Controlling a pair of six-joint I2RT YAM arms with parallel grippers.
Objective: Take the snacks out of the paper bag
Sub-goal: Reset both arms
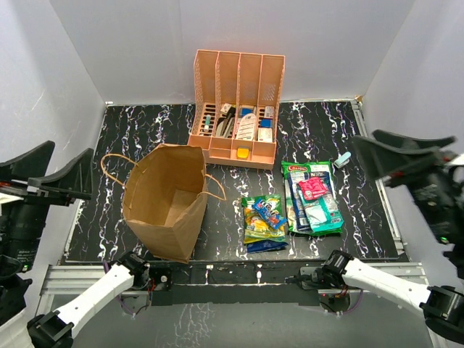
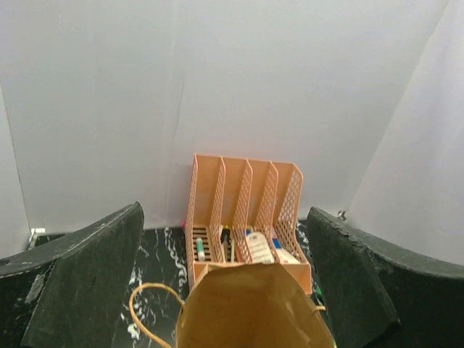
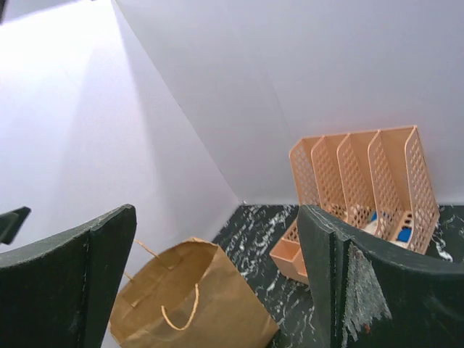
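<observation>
The snacks (image 1: 313, 197) lie in two flat piles on the black marbled table (image 1: 130, 123), to the right of the paper bag (image 1: 168, 199). The bag stands with its mouth open. An orange four-slot organiser (image 1: 238, 109) stands behind the bag. The left gripper (image 1: 51, 174) and right gripper (image 1: 409, 156) hang raised on either side of the bag, jaws spread wide, holding nothing.

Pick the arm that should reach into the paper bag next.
Left, probably. The paper bag stands open on the left side, just ahead of the open left gripper; the right gripper sits beyond the laid-out snacks.
</observation>
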